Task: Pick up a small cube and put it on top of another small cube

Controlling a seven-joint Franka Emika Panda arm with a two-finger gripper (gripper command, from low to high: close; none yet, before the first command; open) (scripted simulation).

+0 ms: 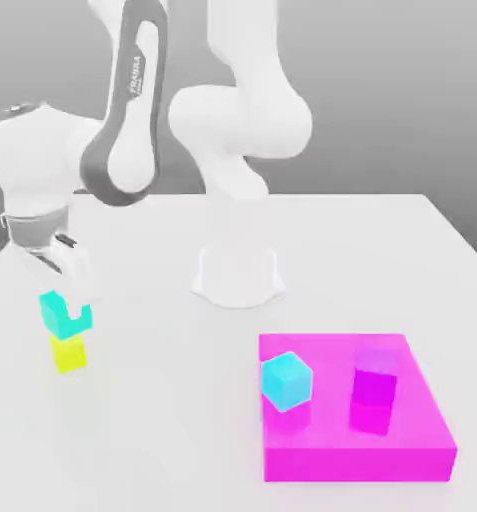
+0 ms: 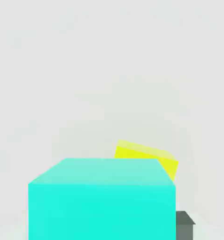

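Note:
The turquoise small cube (image 1: 60, 314) is at the exterior view's left, held in my gripper (image 1: 70, 300), which is shut on it. It sits directly above the yellow cube (image 1: 69, 354), another small cube resting on the white table; whether the two touch I cannot tell. In the hand view the turquoise small cube (image 2: 102, 201) is large and close, and a corner of the yellow cube (image 2: 151, 157) peeks out from behind it. A dark fingertip (image 2: 185, 224) shows beside the cube.
A flat magenta block (image 1: 352, 440) lies at the exterior view's right, carrying a sky-cyan cube (image 1: 286, 381) and a magenta cube (image 1: 375, 388). The robot's white base (image 1: 238, 275) stands at the table's middle back.

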